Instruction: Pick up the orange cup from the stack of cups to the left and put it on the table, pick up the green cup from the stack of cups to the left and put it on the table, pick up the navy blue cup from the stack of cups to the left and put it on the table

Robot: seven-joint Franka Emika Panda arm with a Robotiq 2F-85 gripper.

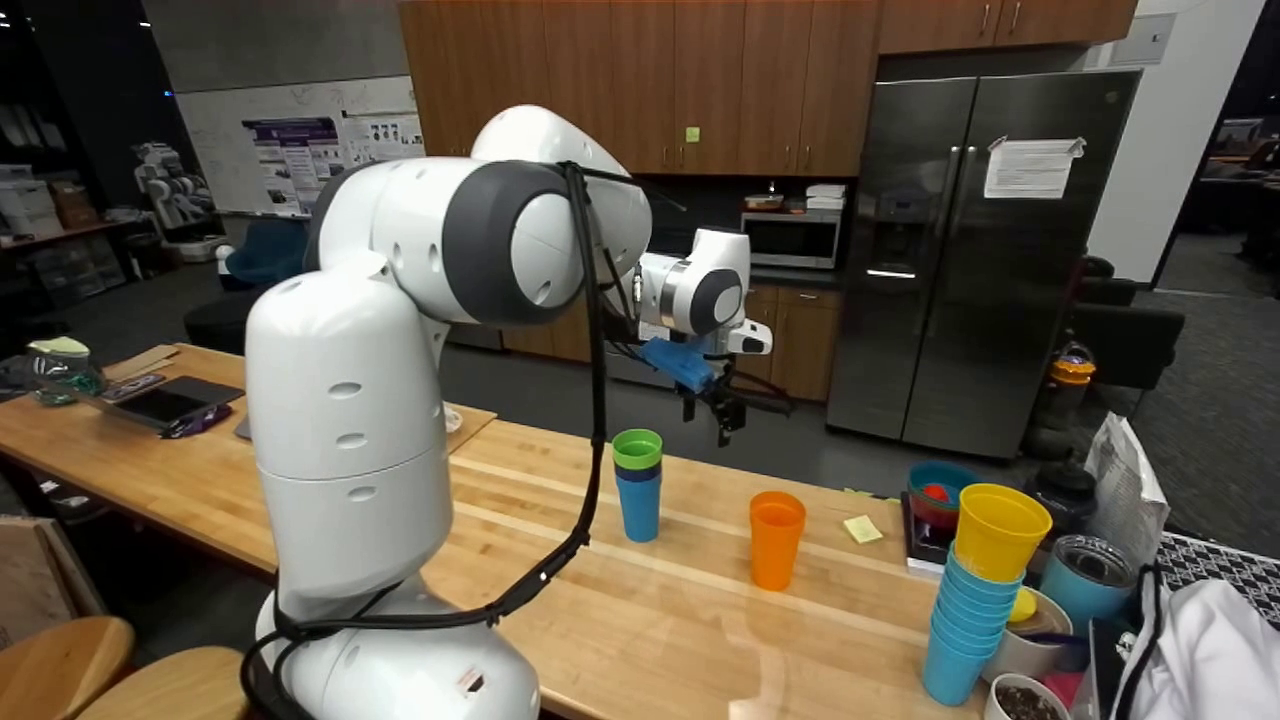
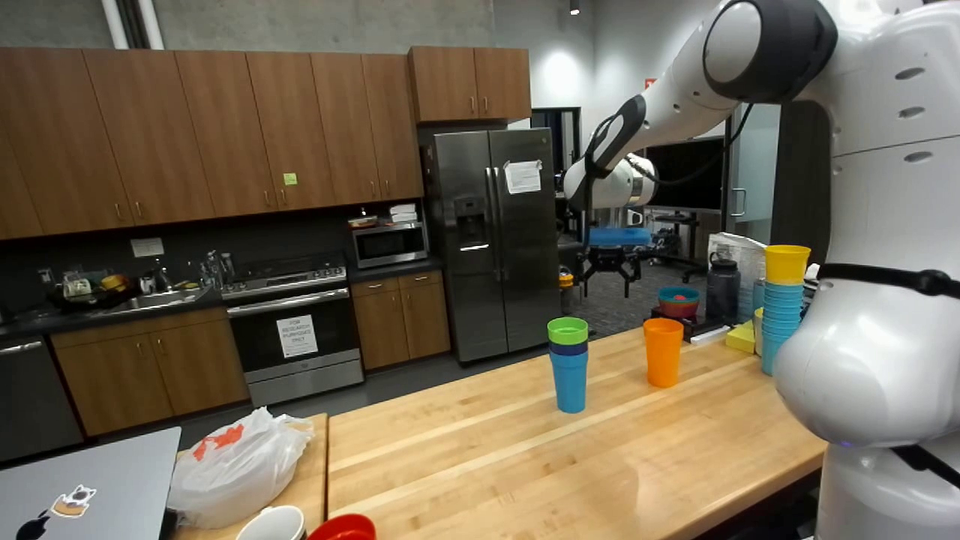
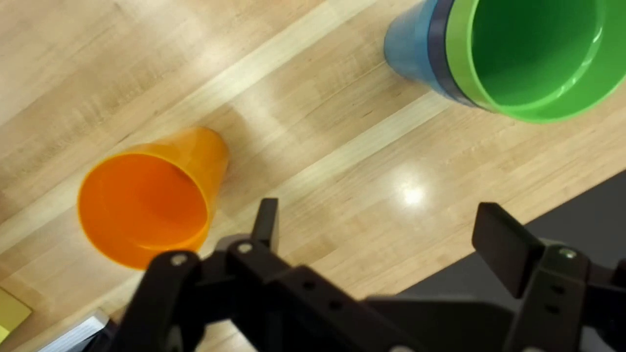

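On top of the small stack (image 2: 569, 367), the green cup (image 2: 568, 330) looks next to go.
It sits inside the navy blue cup (image 2: 568, 350), with a light-blue cup (image 2: 570, 386) at the bottom; the orange cup (image 1: 776, 540) stands by itself on the desk (image 1: 680, 620). The tool (image 2: 606, 289) hangs in the air, spread wide with nothing in between. The green cup is likely light, thin plastic that won't break easily, but it looks smooth and may slip, and too hard a squeeze could bend it. Only its top edge sticks out, so that is the place to pinch, softly, then lift straight up so the navy blue cup doesn't come along.
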